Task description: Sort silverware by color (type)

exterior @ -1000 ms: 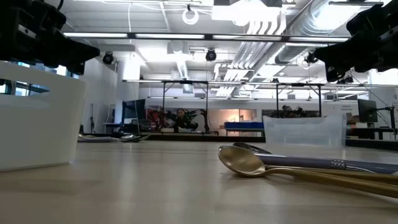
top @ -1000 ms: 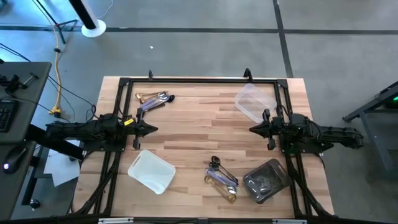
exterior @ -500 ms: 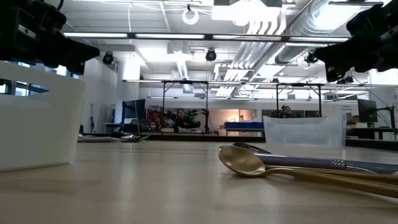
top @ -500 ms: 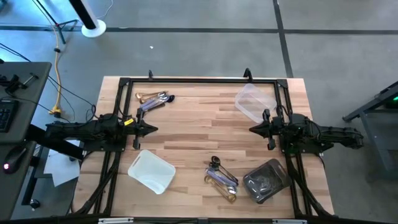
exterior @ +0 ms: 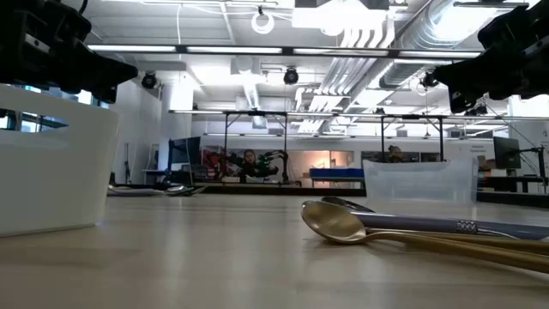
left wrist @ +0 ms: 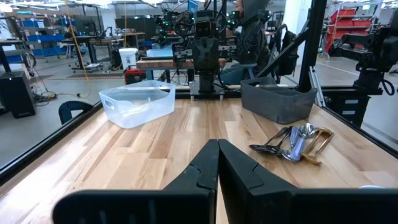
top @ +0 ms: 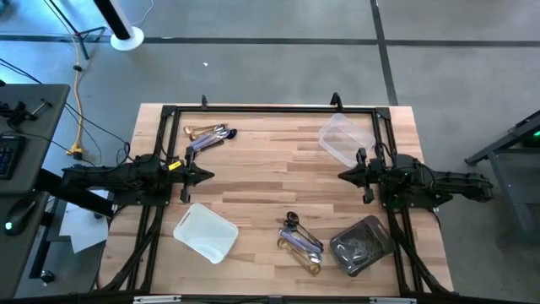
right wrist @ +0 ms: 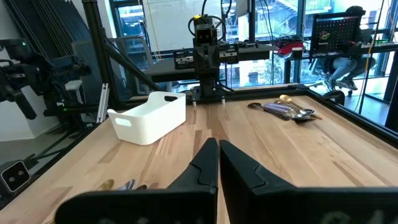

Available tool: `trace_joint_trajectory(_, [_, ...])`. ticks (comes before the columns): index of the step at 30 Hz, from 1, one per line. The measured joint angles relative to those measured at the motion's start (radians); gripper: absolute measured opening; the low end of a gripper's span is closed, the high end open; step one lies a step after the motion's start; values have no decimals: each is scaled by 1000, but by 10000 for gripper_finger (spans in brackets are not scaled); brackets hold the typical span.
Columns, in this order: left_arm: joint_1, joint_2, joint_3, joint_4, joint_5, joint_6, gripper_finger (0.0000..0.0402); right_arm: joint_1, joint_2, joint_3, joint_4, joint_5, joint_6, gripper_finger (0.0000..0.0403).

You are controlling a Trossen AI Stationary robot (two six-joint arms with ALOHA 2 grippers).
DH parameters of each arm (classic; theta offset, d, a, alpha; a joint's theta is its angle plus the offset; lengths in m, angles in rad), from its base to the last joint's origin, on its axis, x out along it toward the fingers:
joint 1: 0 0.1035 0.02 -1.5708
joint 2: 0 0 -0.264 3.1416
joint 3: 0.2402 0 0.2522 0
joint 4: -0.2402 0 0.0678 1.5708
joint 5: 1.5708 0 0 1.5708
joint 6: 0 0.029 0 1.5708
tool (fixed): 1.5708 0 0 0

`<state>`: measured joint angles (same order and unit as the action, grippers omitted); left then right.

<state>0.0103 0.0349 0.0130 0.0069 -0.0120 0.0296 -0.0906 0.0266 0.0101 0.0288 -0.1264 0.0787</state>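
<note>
Nothing sorted yet; your left gripper [top: 207, 176] and right gripper [top: 342, 176] hover closed, empty; next, open one over the mixed silverware [top: 302, 242] pile.

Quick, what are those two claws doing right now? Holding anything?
Left gripper: closed, holding nothing, above the table's left side.
Right gripper: closed, holding nothing, above the right side.

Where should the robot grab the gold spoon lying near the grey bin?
Probably by its thin handle, coming straight down from above. The gold spoon lies flat on the table at the edge of the pile, so its handle is easier to pinch than the wide bowl.
</note>
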Motion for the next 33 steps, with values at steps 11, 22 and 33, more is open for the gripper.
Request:
trace_joint_trajectory(11, [0,0,0,0,0,0,1,0,0,0,0,0,0,0])
trace_joint_trajectory(22, [0,0,0,0,0,0,1,0,0,0,-2,18,0,0])
trace_joint_trajectory(33, [0,0,0,0,0,0,1,0,1,0,31,19,38,0])
